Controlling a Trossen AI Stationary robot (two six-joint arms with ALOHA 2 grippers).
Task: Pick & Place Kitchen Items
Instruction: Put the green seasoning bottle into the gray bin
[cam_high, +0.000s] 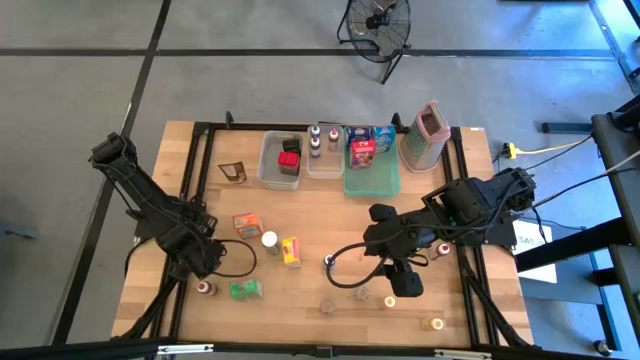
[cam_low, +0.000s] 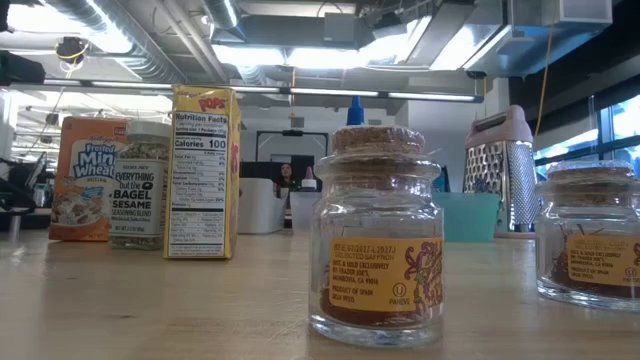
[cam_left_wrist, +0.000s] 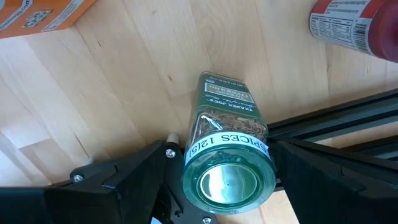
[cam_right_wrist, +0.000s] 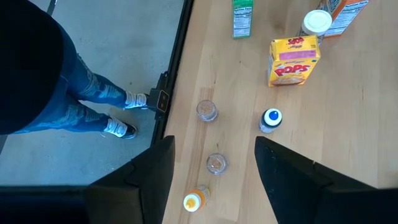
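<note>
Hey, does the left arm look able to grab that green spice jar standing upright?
Probably yes. The green spice jar stands upright on bare wood right between the left gripper's open jaws, with nothing in the way.

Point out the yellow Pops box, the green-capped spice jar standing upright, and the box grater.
yellow Pops box (cam_right_wrist: 293, 59), right wrist view, on its printed front face.
green-capped spice jar (cam_left_wrist: 227, 182), left wrist view, on its green cap.
box grater (cam_low: 498, 178), low view, on its metal grating face.
</note>
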